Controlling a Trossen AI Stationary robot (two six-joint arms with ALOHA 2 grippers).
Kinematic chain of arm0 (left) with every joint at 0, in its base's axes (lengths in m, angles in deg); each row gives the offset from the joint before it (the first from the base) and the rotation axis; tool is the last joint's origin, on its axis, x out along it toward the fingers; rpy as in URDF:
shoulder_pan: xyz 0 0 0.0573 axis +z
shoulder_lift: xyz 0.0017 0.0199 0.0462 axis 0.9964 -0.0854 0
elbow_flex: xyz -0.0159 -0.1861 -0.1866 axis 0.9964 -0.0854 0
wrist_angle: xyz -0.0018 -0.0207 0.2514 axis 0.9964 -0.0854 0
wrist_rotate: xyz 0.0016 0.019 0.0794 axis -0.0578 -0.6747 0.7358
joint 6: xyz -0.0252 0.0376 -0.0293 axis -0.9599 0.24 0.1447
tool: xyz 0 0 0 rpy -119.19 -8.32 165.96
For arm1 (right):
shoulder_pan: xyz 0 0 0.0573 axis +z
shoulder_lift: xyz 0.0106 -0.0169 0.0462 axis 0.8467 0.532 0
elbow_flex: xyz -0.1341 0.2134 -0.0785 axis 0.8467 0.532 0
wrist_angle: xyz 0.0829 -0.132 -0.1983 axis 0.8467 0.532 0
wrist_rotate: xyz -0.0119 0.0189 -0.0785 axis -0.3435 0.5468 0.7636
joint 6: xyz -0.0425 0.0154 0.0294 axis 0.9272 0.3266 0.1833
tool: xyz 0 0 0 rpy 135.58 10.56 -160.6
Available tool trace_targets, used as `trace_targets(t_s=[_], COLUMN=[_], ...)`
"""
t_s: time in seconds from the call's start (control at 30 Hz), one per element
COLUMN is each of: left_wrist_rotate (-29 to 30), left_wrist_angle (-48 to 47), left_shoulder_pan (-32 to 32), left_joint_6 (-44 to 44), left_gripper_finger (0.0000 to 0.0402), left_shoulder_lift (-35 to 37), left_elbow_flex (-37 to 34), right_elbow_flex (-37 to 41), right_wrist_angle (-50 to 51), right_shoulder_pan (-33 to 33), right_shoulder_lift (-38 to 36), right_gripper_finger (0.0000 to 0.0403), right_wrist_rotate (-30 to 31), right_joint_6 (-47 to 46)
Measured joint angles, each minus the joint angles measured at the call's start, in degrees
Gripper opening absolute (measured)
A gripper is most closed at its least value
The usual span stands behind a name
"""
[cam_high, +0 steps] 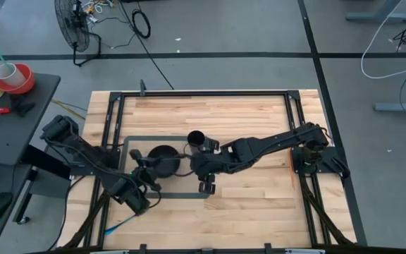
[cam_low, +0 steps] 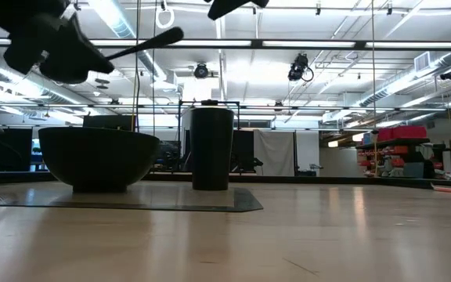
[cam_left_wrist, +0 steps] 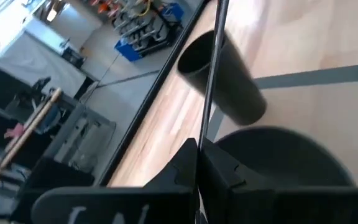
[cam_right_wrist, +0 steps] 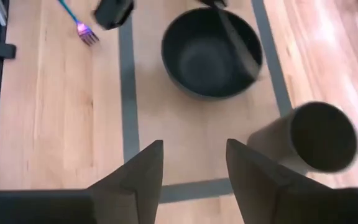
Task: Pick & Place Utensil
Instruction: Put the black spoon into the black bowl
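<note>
My left gripper (cam_high: 146,169) hovers at the near-left rim of a black bowl (cam_high: 164,161), shut on a thin dark utensil (cam_low: 143,44) raised above that bowl (cam_low: 96,160). A black cup (cam_high: 196,139) stands upright to the bowl's right, and both rest on a grey-edged mat (cam_high: 127,187). In the left wrist view the utensil's shaft (cam_left_wrist: 211,68) runs forward over the bowl (cam_left_wrist: 284,165) toward the cup (cam_left_wrist: 222,78). My right gripper (cam_high: 206,186) hangs open above the mat's near-right corner, looking down on the bowl (cam_right_wrist: 210,53) and cup (cam_right_wrist: 316,140). My left gripper (cam_left_wrist: 199,155) pinches the dark utensil's thin shaft (cam_left_wrist: 202,134) between its two fingers. The shaft runs on forward along the fingers. The utensil is lifted clear, slanting slightly upward over the bowl, its broader free end (cam_low: 171,35) pointing toward the cup.
A fork with a blue handle and purple tines (cam_right_wrist: 79,28) lies on the wood off the mat's near-left corner (cam_high: 118,226). Bare wooden tabletop (cam_high: 259,204) spreads to the right of and nearer than the mat. Black frame rails (cam_high: 298,123) run along the table's sides.
</note>
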Motion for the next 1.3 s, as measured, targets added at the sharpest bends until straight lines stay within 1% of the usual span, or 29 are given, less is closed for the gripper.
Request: trace_targets(t_s=[0.13,0.23,0.37,0.57,0.63,0.77,0.83,0.87,0.97,1.07,1.17,1.2,1.3], left_wrist_rotate=[-1.1,-2.7,-3.1,-2.2,-2.2,-5.5,-8.0,-9.3,-14.2,-19.3,-22.8,-23.2,-23.8], left_wrist_angle=[0.2,2.1,5.8,12.6,14.3,17.6,21.6,24.6,32.9,36.4,40.4,43.8,59.7], left_shoulder_pan=[0.0,0.0,-0.7,-0.5,0.1,2.1,3.2,3.7,4.9,6.9,8.5,8.7,9.3], left_joint_6=[-11.4,-16.5,-17.0,-12.2,-11.9,-11.7,-8.9,-5.9,5.0,11.1,14.5,16.2,24.1], left_gripper_finger=[0.0007,0.0008,0.0008,0.0008,0.0008,0.0007,0.0007,0.0007,0.0007,0.0007,0.0007,0.0007,0.0007], left_shoulder_lift=[0.5,1.4,4.2,7.3,7.5,7.5,7.5,7.5,7.5,7.5,8.4,9.3,12.6], left_elbow_flex=[-3.7,-5.7,-6.7,-6.8,-6.8,-6.9,-6.9,-6.9,-6.9,-7.6,-11.5,-13.2,-20.0], right_elbow_flex=[3.9,7.0,10.3,11.6,11.6,11.6,11.6,11.6,11.6,11.6,11.6,11.6,11.6], right_wrist_angle=[-5.2,-8.6,-12.5,-14.1,-14.4,-14.7,-14.7,-14.7,-14.5,-13.1,-11.2,-10.1,-7.3], right_shoulder_pan=[0.2,0.2,0.2,0.8,0.9,1.1,1.2,1.3,2.3,3.9,5.5,5.9,6.8], right_shoulder_lift=[0.1,0.1,0.1,0.1,0.1,0.1,0.1,0.1,0.1,0.1,0.1,0.1,0.1], right_gripper_finger=[0.0178,0.0178,0.0178,0.0178,0.0178,0.0178,0.0178,0.0178,0.0178,0.0178,0.0178,0.0178,0.0178], right_wrist_rotate=[0.0,0.0,0.3,8.5,10.1,10.5,10.5,10.8,14.0,17.9,21.5,22.5,25.6], right_joint_6=[0.7,2.2,6.2,9.0,9.0,9.0,9.3,9.7,11.4,12.6,11.5,10.9,8.6])
